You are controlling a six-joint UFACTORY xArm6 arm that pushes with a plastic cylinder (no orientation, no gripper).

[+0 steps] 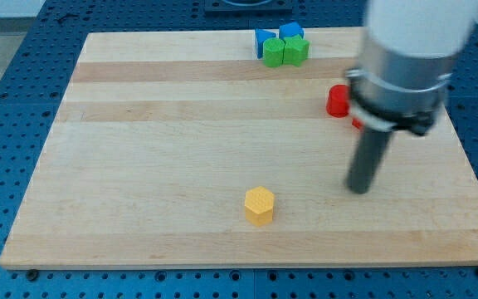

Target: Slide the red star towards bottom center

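A red block (337, 100) sits at the board's right, above the middle; its shape is unclear, and it looks rounded. A second red piece (357, 122) peeks out just below and right of it, mostly hidden behind my arm. I cannot tell which of them is the star. My tip (358, 190) rests on the board below both red pieces, apart from them.
A yellow hexagonal block (259, 205) lies near the bottom centre, left of my tip. At the top centre, two blue blocks (264, 40) (290, 31) and two green blocks (274, 53) (296, 50) cluster together. The wooden board (139, 166) lies on a blue perforated table.
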